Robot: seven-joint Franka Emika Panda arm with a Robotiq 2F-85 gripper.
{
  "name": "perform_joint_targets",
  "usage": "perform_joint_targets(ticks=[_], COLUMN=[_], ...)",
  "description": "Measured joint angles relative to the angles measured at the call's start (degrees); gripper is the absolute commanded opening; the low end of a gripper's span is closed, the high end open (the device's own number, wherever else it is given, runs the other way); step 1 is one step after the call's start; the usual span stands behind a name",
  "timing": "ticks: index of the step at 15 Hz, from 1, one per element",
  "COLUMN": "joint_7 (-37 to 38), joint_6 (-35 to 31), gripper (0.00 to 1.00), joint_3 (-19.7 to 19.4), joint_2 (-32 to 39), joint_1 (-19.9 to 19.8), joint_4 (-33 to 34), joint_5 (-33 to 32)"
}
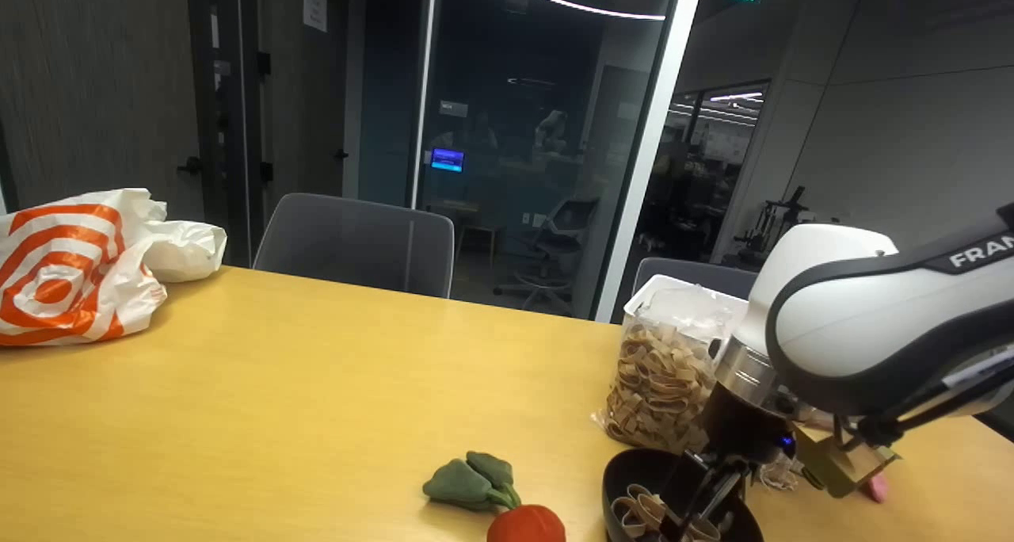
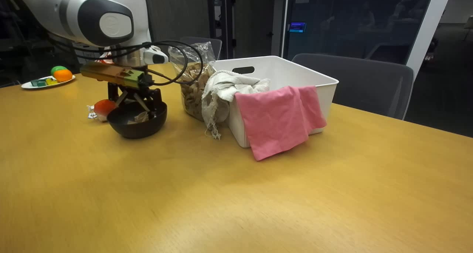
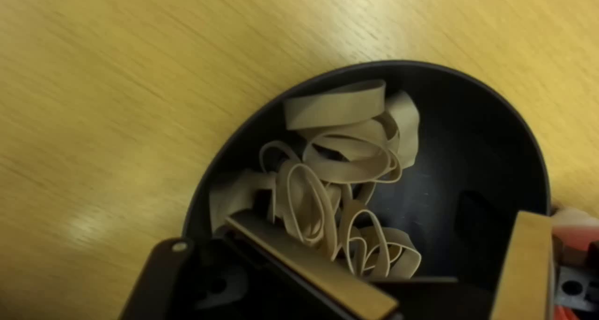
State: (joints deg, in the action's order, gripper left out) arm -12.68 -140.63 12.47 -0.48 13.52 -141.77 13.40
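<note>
Gripper (image 3: 381, 217) is holding its fingers (image 3: 524, 264) apart at the black bowl (image 3: 468, 133); beige bands (image 3: 346, 171) are leaving bare space inside the rim (image 3: 408, 63).

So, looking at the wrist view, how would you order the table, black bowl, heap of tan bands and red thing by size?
From largest to smallest:
table
black bowl
heap of tan bands
red thing
This goes by visible parts only; the red thing runs past the right edge, so its full size is unclear.
</note>
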Motion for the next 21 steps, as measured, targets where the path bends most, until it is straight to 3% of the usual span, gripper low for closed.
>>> perform_joint_targets(ticks=[6,7,9,18,21], joint_7=[3.5,4.0,4.9,7.0,7.8], joint_6=[-4.8,-5.0,-5.1,-5.0,-5.0], gripper=[0.97,0.73,0.71,0.02,0.0], joint_3=[0.4,0.4,0.4,0.2,0.1], joint_2=[2.0,2.2,2.7,3.0,2.8], joint_1=[0.0,0.0,0.0,-0.5,-0.8], joint_4=[-0.9,-1.1,-1.2,-1.1,-0.9], joint_5=[-6.7,-7.6,-8.8,-8.8,-8.7])
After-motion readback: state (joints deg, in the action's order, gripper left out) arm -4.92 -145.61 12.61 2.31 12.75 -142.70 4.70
